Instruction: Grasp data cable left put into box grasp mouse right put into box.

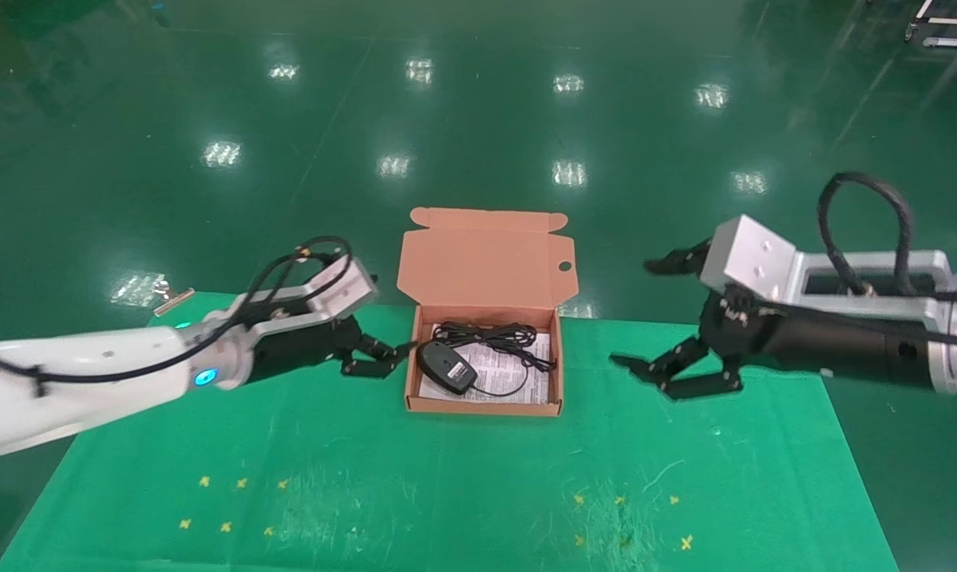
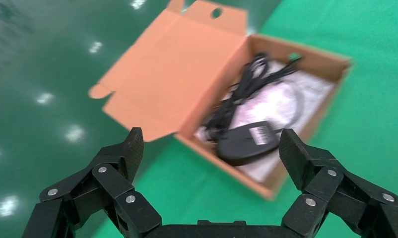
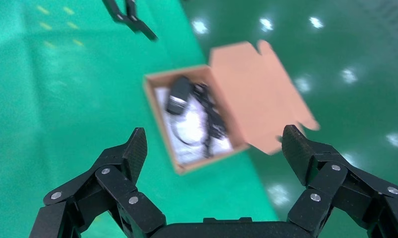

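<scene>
The orange-brown box (image 1: 482, 407) stands open at the middle back of the green mat, with its lid (image 1: 486, 254) folded back. The black mouse (image 1: 447, 365) lies inside it at the left on the white leaflet (image 1: 518, 375). The black data cable (image 1: 490, 334) lies bundled along the box's back. My left gripper (image 1: 387, 357) is open and empty just left of the box. My right gripper (image 1: 631, 311) is open and empty, a short way right of the box. The left wrist view shows the mouse (image 2: 246, 141), the cable (image 2: 241, 94) and the box (image 2: 236, 171). The right wrist view shows the box (image 3: 160, 124).
The green mat (image 1: 447, 492) carries small yellow marks near its front. Its back edge runs just behind the box, with shiny green floor beyond. A small metal clip (image 1: 172, 300) sits at the mat's back left corner.
</scene>
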Motion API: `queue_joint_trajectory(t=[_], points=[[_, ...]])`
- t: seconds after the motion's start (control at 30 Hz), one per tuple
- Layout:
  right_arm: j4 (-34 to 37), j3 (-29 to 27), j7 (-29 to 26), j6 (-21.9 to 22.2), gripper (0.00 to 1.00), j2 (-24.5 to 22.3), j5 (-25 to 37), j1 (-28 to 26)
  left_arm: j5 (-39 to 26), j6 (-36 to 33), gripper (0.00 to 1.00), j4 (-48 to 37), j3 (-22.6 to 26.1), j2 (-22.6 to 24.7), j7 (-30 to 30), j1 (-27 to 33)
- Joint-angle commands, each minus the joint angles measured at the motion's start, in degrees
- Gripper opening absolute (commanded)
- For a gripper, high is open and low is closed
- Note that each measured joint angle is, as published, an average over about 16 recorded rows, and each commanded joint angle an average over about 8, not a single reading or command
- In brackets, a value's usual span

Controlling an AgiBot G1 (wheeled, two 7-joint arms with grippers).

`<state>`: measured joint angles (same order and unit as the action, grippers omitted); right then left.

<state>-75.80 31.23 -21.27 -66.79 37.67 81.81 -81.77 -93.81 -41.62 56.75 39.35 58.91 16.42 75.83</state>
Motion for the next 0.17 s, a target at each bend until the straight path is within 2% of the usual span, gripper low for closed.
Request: queue_joint_trajectory(t=[0.03,0.17], points=[[0.2,-1.4,0.9,-1.7,1.0,-0.2,-3.6,1.8,4.6,-3.9,1.0,1.5,-2.1,-2.1,-0.5,-1.3],[0.4,-2.5,1.7,-3.1,1.0,-0.4,-6.6,3.4,8.5,-7.2,1.0,2.8,-3.8,-3.9,-0.9,-2.3]])
